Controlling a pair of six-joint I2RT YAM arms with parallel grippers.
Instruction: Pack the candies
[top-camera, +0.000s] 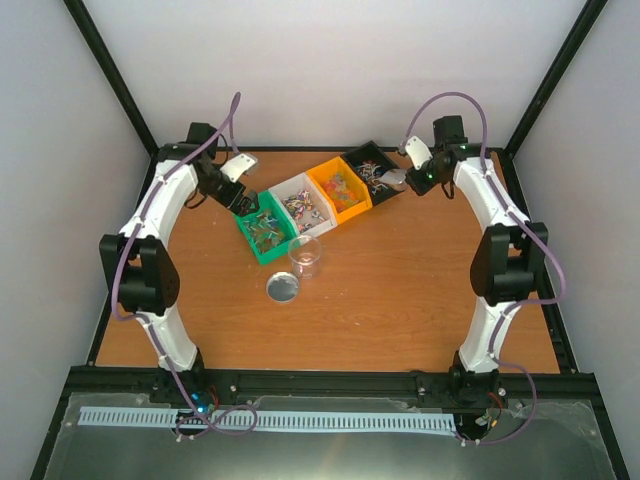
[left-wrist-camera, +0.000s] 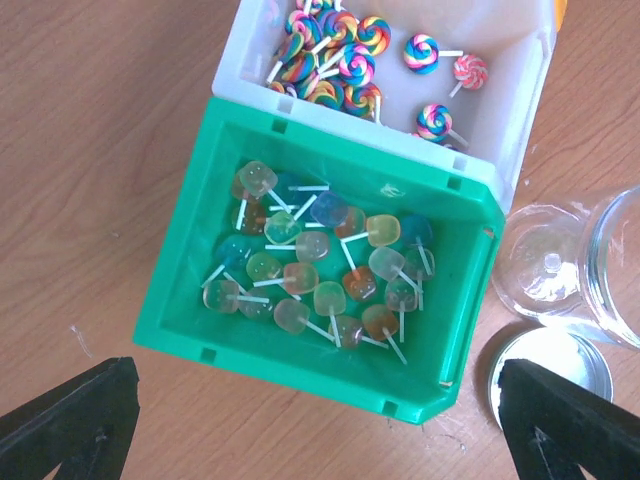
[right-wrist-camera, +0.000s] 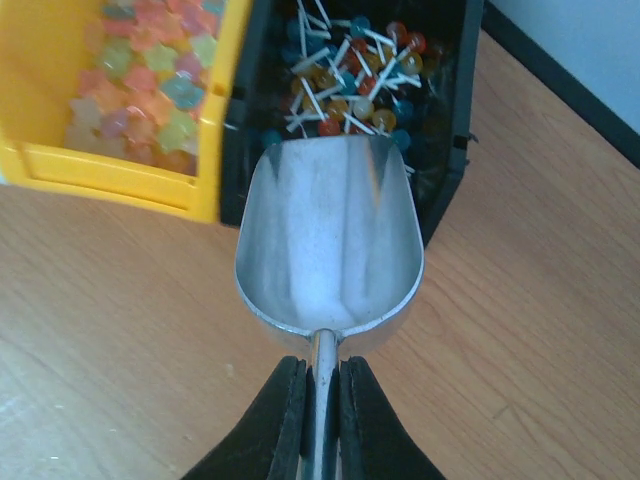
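Observation:
The candies lie in four small bins in a row. Square jelly lollipops (left-wrist-camera: 310, 265) fill the green bin (left-wrist-camera: 190, 310), and swirl lollipops (left-wrist-camera: 335, 60) sit in the white bin (left-wrist-camera: 500, 110). Star-shaped candies (right-wrist-camera: 140, 80) are in the yellow bin (right-wrist-camera: 120, 170), and round lollipops (right-wrist-camera: 350, 90) in the black bin (right-wrist-camera: 445, 190). My left gripper (left-wrist-camera: 318, 400) hangs open above the green bin's back edge, holding nothing. My right gripper (right-wrist-camera: 322, 395) is shut on the handle of an empty metal scoop (right-wrist-camera: 330, 240), whose front lip reaches the black bin's near wall.
A clear jar (top-camera: 305, 256) stands open just in front of the green bin (top-camera: 265, 235), with its round silver lid (top-camera: 283, 288) lying flat beside it. Black frame posts and white walls ring the wooden table (top-camera: 400, 300).

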